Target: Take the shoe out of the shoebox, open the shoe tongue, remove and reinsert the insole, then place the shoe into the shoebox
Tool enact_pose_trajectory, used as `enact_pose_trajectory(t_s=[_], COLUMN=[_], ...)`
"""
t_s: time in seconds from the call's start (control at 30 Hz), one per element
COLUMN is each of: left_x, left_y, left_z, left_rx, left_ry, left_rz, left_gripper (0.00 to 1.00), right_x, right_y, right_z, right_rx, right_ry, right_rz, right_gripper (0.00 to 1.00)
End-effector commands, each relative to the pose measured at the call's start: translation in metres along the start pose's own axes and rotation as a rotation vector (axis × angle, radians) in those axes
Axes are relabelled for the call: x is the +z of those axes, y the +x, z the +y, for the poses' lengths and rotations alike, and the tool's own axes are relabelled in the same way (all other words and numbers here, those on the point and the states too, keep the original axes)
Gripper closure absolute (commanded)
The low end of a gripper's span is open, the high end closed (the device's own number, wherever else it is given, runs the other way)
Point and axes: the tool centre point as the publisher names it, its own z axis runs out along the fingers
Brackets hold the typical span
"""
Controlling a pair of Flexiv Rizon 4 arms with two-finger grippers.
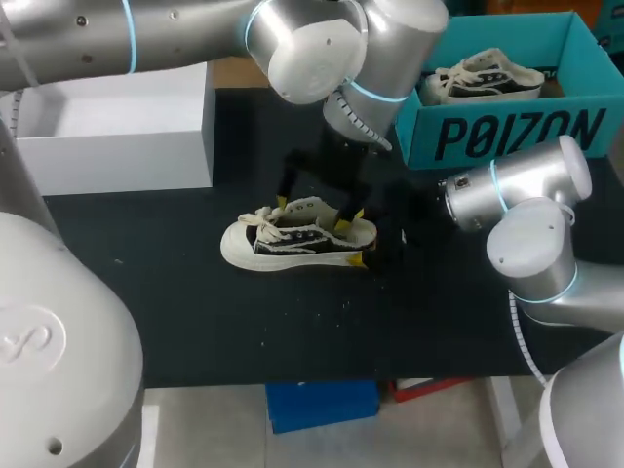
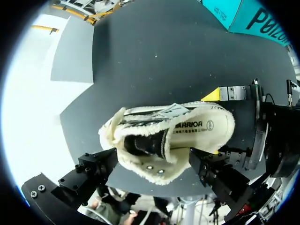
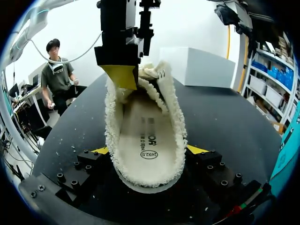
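Your table carries the shoebox; the shoe lies outside it, on its sole, in front of the shoebox. Your right gripper clamps the heel from both sides. Your left gripper, spread wide, hovers above the shoe, holding nothing.

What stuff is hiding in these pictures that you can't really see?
- Toe of the shoe: in the right wrist view, it is behind the left gripper.
- Shoe's underside: hidden in every view, as it faces the table.
- One corner of the teal shoebox: in the head view, it is behind my left arm.
- Back of the white box: in the head view, the same arm covers it.
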Motion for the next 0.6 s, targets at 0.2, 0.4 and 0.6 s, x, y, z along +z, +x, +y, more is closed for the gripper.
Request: enact_pose_trajectory(t_s=[0.2, 0.4, 0.6], left_x=[0.014, 0.017, 0.019], left_y=[0.004, -0.004, -0.008], left_z=[-0.006, -0.005, -0.005], left_rx=[-0.01, -0.021, -0.015], left_ry=[-0.048, -0.047, -0.057], left_rz=[-0.07, -0.107, -0.171], left_gripper=[0.0, 0.32, 1.0], right_x=[0.003, 0.003, 0.003], right_y=[-0.001, -0.001, -0.001], right_z=[-0.001, -0.001, -0.001], right_rx=[0.001, 0.001, 0.001], right_ry=[0.001, 0.001, 0.001], right_rz=[-0.001, -0.001, -0.001], right_gripper=[1.0, 1.0, 1.0])
